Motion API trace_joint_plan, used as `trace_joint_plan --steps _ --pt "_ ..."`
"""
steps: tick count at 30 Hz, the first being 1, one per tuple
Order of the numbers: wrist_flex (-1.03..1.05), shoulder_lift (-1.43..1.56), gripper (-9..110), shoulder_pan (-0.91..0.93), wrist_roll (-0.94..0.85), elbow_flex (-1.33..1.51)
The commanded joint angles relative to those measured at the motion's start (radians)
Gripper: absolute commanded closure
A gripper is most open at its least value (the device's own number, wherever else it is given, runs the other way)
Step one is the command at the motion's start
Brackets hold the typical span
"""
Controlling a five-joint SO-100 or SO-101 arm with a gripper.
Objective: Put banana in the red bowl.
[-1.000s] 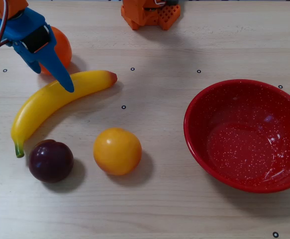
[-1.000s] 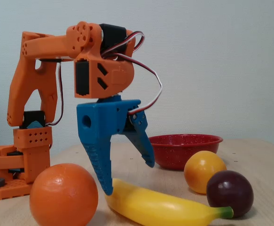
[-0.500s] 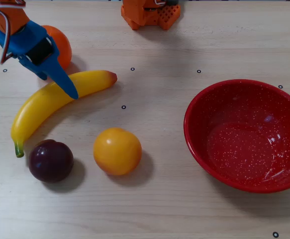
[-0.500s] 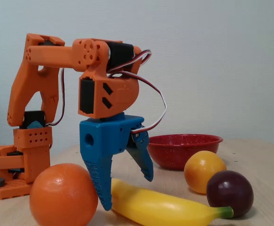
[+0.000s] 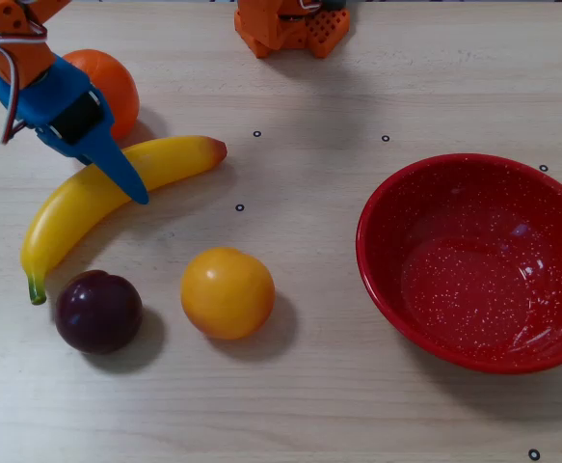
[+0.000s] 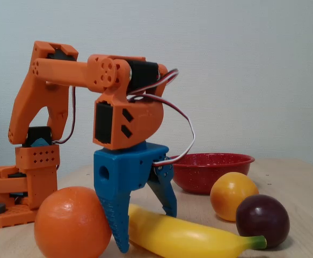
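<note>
Pale wood-grain table (image 5: 358, 87) w/ small black dot markers is carrying all items; plain light wall is standing behind in the fixed view. Orange arm base (image 5: 290, 24) is sitting at the top edge of the overhead view. Blue gripper (image 6: 145, 228) is pointing down over the banana (image 5: 107, 193), fingers spread fairly wide and straddling its mid-section, one finger on each side, not clamping it. Contact btwn fingers and banana: cannot tell. Banana is lying flat on the table at the left of the overhead view, green stem toward the dark purple plum (image 5: 98, 311), reddish end up-right. Orange (image 5: 107, 82) is sitting just beside the gripper. Yellow-orange round fruit (image 5: 227, 292) is resting below the banana. Red bowl (image 5: 396, 289) is sitting well apart at the right, upright and holding nothing.
</note>
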Motion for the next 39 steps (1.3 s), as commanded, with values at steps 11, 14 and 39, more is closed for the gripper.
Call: trace_joint_plan --steps 11,14,39 --pt "-0.031 0.017 65 -0.040 0.057 -0.077" --pt "-0.034 0.003 66 -0.051 0.066 -0.078" --pt "-0.081 -0.041 82 -0.091 0.080 -0.086"
